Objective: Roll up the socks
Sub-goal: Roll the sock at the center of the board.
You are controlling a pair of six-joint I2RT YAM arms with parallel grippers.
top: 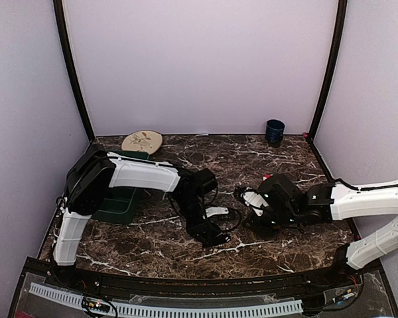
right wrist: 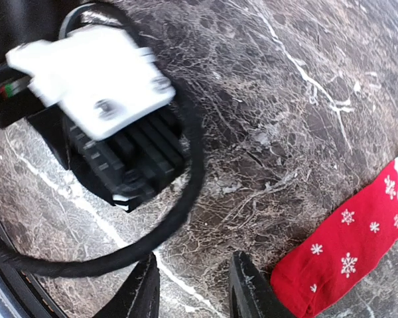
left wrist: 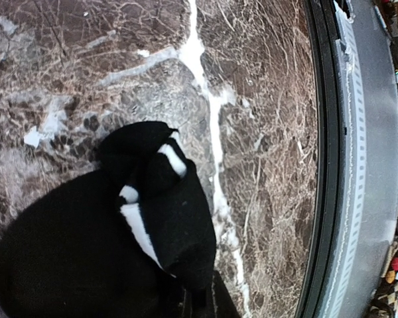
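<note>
The black sock (left wrist: 86,258) with white cuff stripes lies bunched on the marble table and fills the lower left of the left wrist view. My left gripper (left wrist: 200,303) is shut on a fold of its fabric at the bottom edge. From above, that gripper (top: 211,236) sits low at the table's centre. The red sock (right wrist: 348,248) with white snowflakes lies flat just right of my right gripper (right wrist: 192,291). That gripper is open over bare marble, and its right finger (right wrist: 249,291) is beside the sock's toe end. Only a sliver of the red sock (top: 266,176) shows from above.
The left arm's wrist block (right wrist: 96,83) and black cable loop (right wrist: 189,192) hang close in front of the right gripper. A green bin (top: 119,204) sits at the left. A round plate (top: 142,141) and a dark cup (top: 274,131) stand at the back. The table's front rail (left wrist: 328,165) is near the left gripper.
</note>
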